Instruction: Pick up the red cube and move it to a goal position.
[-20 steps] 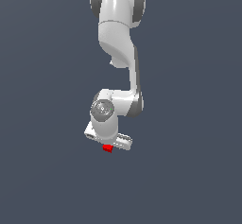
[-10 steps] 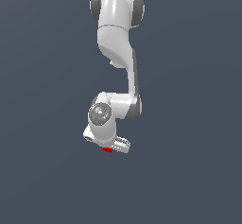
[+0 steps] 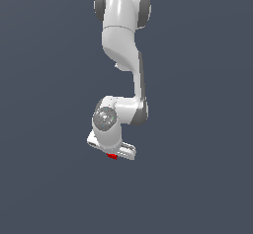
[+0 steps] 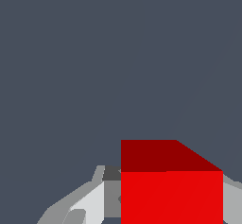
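Filling the near field of the wrist view, the red cube (image 4: 171, 197) is sitting between the gripper (image 4: 160, 204) fingers, one grey finger (image 4: 87, 202) showing at its nine o'clock side and a sliver of another at three o'clock. Whether the pads are clamping it or standing just clear, I cannot tell. Judging by flat faces and sharp edges, it is looking rigid, light and possibly slick; opposite flat sides seem the best hold. Farther off, the exterior view is showing the cube (image 3: 112, 156) peeking out at six o'clock under the hand (image 3: 114, 151).
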`<state>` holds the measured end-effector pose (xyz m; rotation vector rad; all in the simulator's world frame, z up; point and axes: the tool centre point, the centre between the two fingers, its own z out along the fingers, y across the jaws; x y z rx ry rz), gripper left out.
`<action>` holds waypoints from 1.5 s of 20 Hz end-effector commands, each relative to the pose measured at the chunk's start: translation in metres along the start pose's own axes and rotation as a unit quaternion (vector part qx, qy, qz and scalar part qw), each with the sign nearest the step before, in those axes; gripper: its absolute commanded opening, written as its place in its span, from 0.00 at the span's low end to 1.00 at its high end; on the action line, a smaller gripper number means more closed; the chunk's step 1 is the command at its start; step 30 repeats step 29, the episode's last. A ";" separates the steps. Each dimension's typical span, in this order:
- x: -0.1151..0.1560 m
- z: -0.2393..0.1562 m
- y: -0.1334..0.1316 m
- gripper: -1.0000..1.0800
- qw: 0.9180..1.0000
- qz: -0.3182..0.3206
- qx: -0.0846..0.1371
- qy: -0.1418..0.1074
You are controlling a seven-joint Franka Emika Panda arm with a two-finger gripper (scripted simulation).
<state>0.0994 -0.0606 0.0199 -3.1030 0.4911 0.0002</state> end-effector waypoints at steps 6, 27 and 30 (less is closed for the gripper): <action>-0.002 -0.001 -0.004 0.00 1.000 0.000 0.000 0.000; -0.065 -0.038 -0.132 0.00 1.000 0.000 0.000 0.000; -0.066 -0.039 -0.134 0.00 1.000 0.000 0.000 0.000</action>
